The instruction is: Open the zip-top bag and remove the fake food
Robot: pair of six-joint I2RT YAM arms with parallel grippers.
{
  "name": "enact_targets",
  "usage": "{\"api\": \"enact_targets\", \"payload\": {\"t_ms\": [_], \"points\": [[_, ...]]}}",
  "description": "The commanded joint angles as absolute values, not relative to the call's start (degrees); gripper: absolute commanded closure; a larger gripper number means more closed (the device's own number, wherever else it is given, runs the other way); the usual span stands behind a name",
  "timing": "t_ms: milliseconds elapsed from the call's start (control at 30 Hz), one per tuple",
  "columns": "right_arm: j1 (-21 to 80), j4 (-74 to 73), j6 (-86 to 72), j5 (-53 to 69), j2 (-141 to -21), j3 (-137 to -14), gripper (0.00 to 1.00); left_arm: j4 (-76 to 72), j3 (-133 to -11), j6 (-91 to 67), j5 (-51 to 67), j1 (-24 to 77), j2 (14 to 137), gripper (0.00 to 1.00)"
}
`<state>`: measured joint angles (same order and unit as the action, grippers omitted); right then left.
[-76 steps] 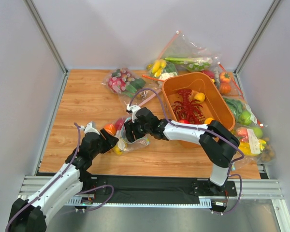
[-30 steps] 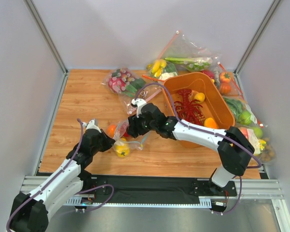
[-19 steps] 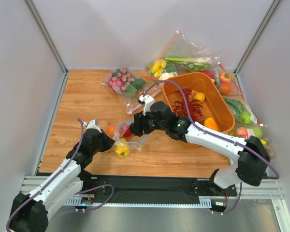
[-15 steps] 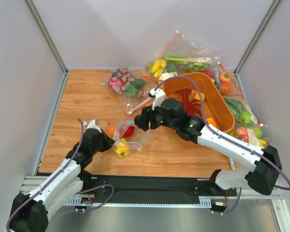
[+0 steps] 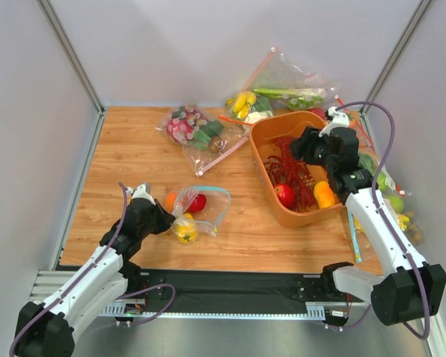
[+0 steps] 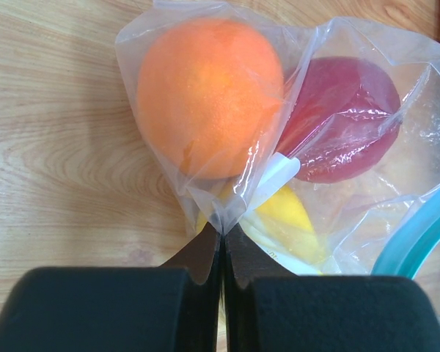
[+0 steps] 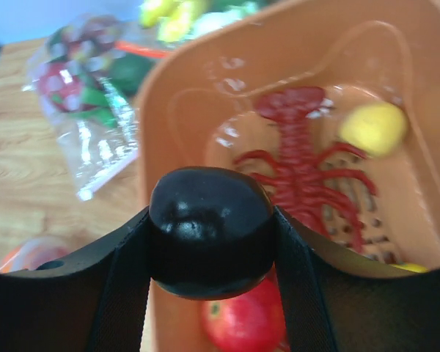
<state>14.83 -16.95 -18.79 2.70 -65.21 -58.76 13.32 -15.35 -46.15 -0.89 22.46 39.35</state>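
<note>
Right claw (image 7: 211,249) pinches a dark toy fruit (image 7: 211,220), one finger pressed against each side of it. In the overhead view this claw hangs over the orange tub (image 5: 262,160) at the right of the frame. Under it in the tub lie a red lobster (image 7: 301,158), a yellow piece (image 7: 374,126) toward the upper right, and a red ball (image 7: 242,323) at the bottom edge of the wrist view. An orange piece (image 5: 323,195) shows in the tub from overhead.

Left claw (image 6: 221,238) is pressed together on a fold of the clear bag (image 6: 205,202), at the bottom centre of its wrist view. Just past the fingertips, inside the bag, sit an orange fruit (image 6: 209,95) at upper left, a red fruit (image 6: 345,121) at upper right and a yellow fruit (image 6: 286,220) at lower centre, partly behind a white label (image 6: 275,180). The teal zip strip (image 6: 414,242) curves along the lower right edge.

From overhead the bag lies on the desk (image 5: 134,156) left of centre in the lower half of the frame, well apart from the tub, its teal strip forming an open loop. Other filled bags (image 5: 189,126) lie along the upper part of the desk.
</note>
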Motion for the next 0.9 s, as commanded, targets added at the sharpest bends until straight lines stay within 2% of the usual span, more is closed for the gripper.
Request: {"api": "enact_targets", "payload": {"t_ms": [0, 200, 267, 300, 333, 367, 433, 467, 500, 633, 867], "points": [[9.8, -18.3, -18.2, 7.4, -64.8, -57.4, 1.00, 14.3, -17.4, -44.8, -0.6, 22.1, 39.0, 1.00], [7.7, -19.8, -17.4, 6.2, -65.4, -56.5, 1.00, 14.6, -17.6, -44.6, -0.6, 22.1, 38.9, 1.00], [7.6, -20.4, -17.6, 5.2, -65.7, -56.6, 0.96, 14.6, -17.7, -44.6, -0.4, 22.1, 39.0, 1.00], [7.6, -20.9, -17.7, 4.8, -65.7, -56.6, 0.87, 14.6, -17.7, -44.4, -0.4, 22.1, 39.0, 1.00], [7.6, -21.1, -17.7, 4.1, -65.7, -56.7, 0.69, 14.6, -17.8, -44.3, -0.4, 22.1, 39.0, 1.00], [7.6, -21.2, -17.7, 3.9, -65.5, -56.5, 0.47, 14.6, -17.8, -44.4, -0.4, 22.1, 39.0, 1.00], [7.6, -21.5, -17.3, 3.1, -65.2, -56.6, 0.32, 14.7, -17.8, -44.3, -0.4, 22.1, 39.0, 1.00], [7.6, -21.7, -17.0, 2.8, -65.0, -56.5, 0.13, 14.7, -17.8, -44.2, -0.4, 22.1, 39.1, 1.00], [7.6, -22.1, -16.7, 2.2, -65.0, -56.7, 0.07, 14.6, -17.7, -44.3, -0.4, 22.1, 39.1, 1.00], [7.6, -23.4, -15.3, 1.1, -64.1, -57.2, 0.03, 14.5, -17.6, -44.2, -0.3, 22.1, 39.1, 1.00], [8.6, -22.3, -16.7, 6.9, -59.1, -57.7, 0.09, 13.9, -17.3, -43.9, -0.3, 22.1, 39.2, 1.00]]}}
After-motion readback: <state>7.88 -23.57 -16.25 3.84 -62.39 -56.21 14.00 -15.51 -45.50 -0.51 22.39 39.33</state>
